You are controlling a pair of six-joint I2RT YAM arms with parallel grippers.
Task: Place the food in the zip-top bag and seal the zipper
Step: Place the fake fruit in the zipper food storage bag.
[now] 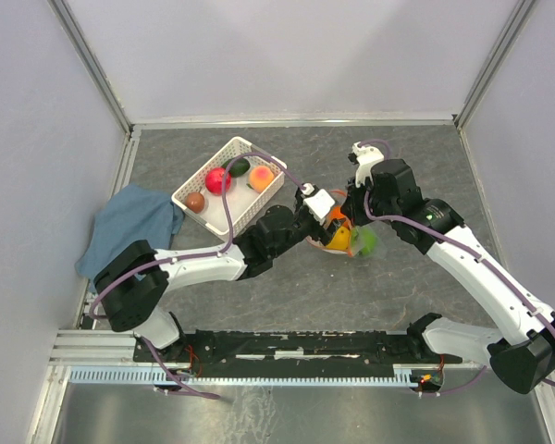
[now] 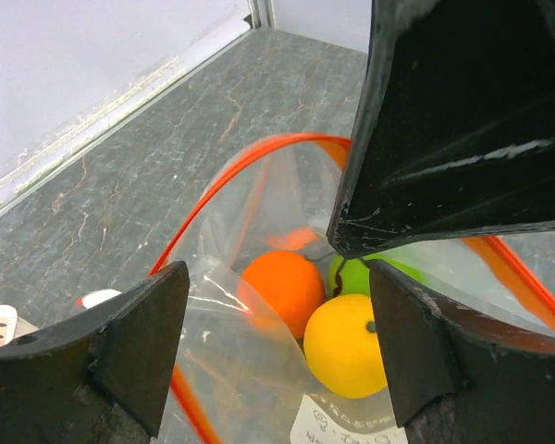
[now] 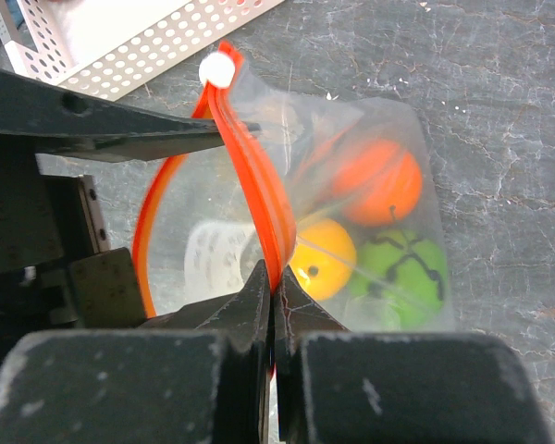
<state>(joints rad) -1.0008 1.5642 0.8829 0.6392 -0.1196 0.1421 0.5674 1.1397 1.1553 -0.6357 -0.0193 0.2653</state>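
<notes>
The clear zip-top bag (image 1: 344, 239) lies mid-table between both grippers, its mouth gaping. Inside it are an orange (image 3: 379, 180), a yellow lemon (image 3: 319, 259) and a green round fruit (image 3: 402, 273); all three also show in the left wrist view, with the lemon nearest. My right gripper (image 3: 276, 282) is shut on the red-orange zipper (image 3: 254, 176), below the white slider (image 3: 217, 69). My left gripper (image 2: 277, 356) is open, its fingers (image 2: 139, 342) on either side of the bag's plastic. The red apple (image 1: 217, 179), avocado (image 1: 239, 166), peach (image 1: 261, 177) and brown piece (image 1: 195, 202) lie in the basket.
The white lattice basket (image 1: 224, 217) stands left of the bag, close to the left arm. A blue cloth (image 1: 129, 227) lies at the left wall. The right gripper's black body (image 2: 462, 120) fills the upper right of the left wrist view.
</notes>
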